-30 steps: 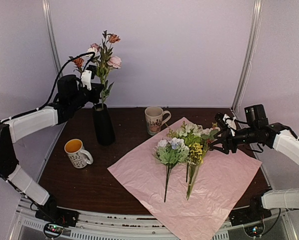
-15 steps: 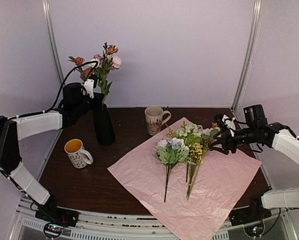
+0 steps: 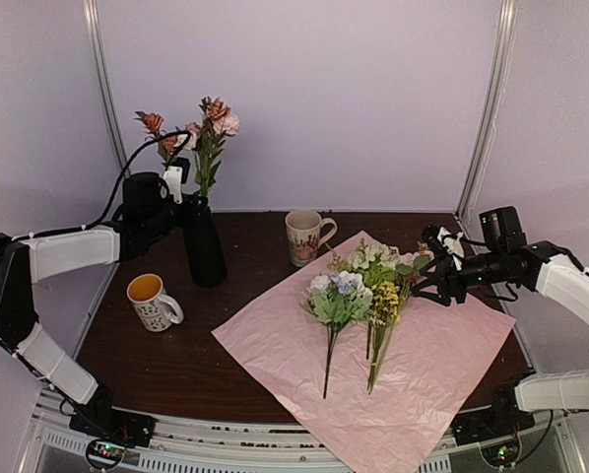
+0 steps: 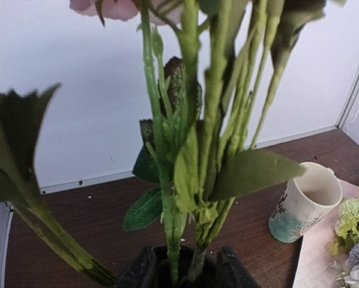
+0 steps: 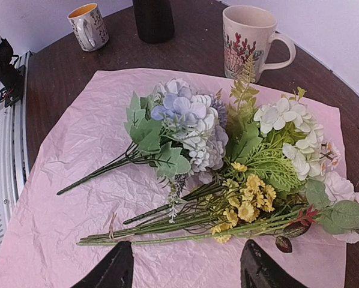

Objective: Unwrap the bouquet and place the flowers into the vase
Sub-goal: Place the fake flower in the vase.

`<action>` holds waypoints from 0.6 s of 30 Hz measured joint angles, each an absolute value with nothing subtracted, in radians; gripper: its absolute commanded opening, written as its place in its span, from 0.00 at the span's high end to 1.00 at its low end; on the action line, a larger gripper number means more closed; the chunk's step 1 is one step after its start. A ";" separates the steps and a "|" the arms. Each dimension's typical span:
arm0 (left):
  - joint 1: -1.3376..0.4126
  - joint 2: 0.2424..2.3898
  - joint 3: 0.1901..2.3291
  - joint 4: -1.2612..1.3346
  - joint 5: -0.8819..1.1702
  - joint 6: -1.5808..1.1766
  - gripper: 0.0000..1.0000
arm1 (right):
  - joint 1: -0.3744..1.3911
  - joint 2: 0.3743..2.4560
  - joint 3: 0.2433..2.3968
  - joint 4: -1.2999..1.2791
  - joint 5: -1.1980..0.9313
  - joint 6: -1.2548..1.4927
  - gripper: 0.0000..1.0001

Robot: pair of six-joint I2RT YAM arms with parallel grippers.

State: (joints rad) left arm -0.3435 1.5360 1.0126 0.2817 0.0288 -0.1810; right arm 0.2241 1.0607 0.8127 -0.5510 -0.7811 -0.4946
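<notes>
The tall, narrow matte black cylinder vase [image 3: 204, 246] stands near the far-left corner of the dark wooden table [image 3: 157, 365] and holds a cluster of pink and orange-red long-stemmed flowers [image 3: 208, 133]. The left gripper [image 4: 182, 269] sits at the vase mouth with its jaws spread either side of those stems, not pinching them. The loose bunch of white, lavender and yellow flowers [image 3: 359, 296] lies on the crinkled lilac-pink paper sheet [image 3: 442, 365] right of the table centre, blooms toward the far edge, stems pointing toward the near edge. The right gripper [image 3: 427, 281] hovers just beside the blooms on their right, jaws wide apart and empty. Judgement: the right arm is nearer; the stems' long axis runs far-to-near, so its fingers should close across that axis
</notes>
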 measured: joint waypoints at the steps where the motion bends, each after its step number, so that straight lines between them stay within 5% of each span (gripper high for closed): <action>1: -0.344 1.522 1.015 0.270 0.025 -0.180 0.63 | 0.224 1.061 0.813 -0.551 -0.782 -0.495 0.39; 12: -0.344 1.464 1.124 0.234 0.039 -0.155 0.66 | 0.224 1.061 0.813 -0.554 -0.785 -0.495 0.38; 18: -0.344 1.477 1.137 0.217 0.066 -0.154 0.83 | 0.224 1.061 0.813 -0.554 -0.785 -0.495 0.39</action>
